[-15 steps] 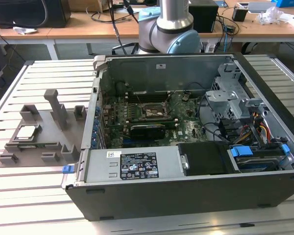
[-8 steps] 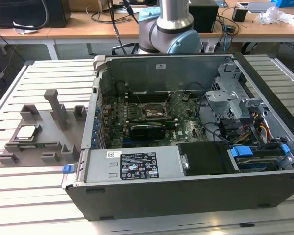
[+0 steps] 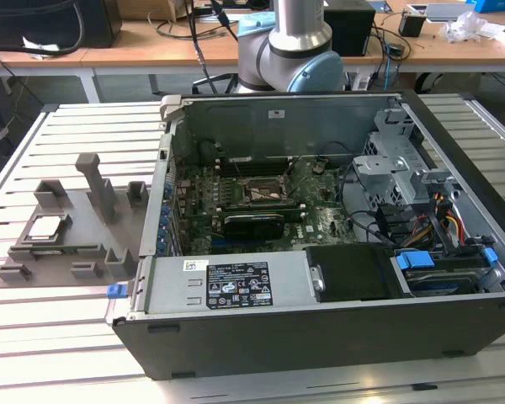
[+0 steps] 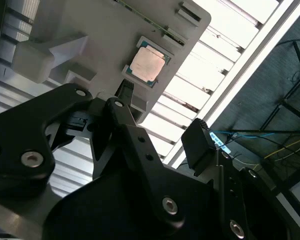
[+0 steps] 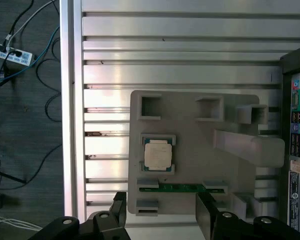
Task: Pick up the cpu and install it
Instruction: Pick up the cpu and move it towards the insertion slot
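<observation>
The cpu (image 3: 46, 227) is a small silver-grey square lying flat in a recess of the grey holder plate (image 3: 67, 252), at the exterior view's left, beside the open computer case (image 3: 320, 337). Both wrist views look down on the cpu (image 5: 157, 153) (image 4: 149, 66) from well above. My gripper (image 5: 162, 216) hangs high outside the exterior view, open, its two black fingers (image 5: 205, 215) wide apart with nothing between them. In the second wrist view one finger pad (image 4: 197, 145) shows apart from the cpu. The dark socket frame (image 3: 265, 192) sits on the motherboard inside the case.
The holder plate carries a tall grey post (image 3: 97, 185), several raised blocks and a green-edged strip (image 5: 180, 188) in a slot near the cpu. A black card (image 3: 252, 223) lies below the socket. Cables and a drive cage (image 3: 387, 177) crowd the case's right side. The slatted metal table (image 3: 67, 353) spreads around.
</observation>
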Controlling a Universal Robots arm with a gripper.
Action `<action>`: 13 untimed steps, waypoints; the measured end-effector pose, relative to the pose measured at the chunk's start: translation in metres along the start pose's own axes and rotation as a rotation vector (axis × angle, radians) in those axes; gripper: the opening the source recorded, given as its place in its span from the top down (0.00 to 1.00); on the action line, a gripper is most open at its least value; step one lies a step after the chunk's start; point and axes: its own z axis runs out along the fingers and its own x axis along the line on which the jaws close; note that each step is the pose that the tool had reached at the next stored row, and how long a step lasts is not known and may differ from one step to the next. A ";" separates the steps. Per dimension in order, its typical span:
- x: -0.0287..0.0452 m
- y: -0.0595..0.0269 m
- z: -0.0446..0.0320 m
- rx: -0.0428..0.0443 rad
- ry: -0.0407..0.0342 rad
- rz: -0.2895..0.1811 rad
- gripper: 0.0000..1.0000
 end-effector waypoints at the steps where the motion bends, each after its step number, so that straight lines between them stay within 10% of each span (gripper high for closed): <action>1: 0.0000 0.0000 0.0006 0.0000 0.0000 0.000 0.34; 13: 0.0003 0.0004 0.0107 0.0000 0.0000 0.000 0.34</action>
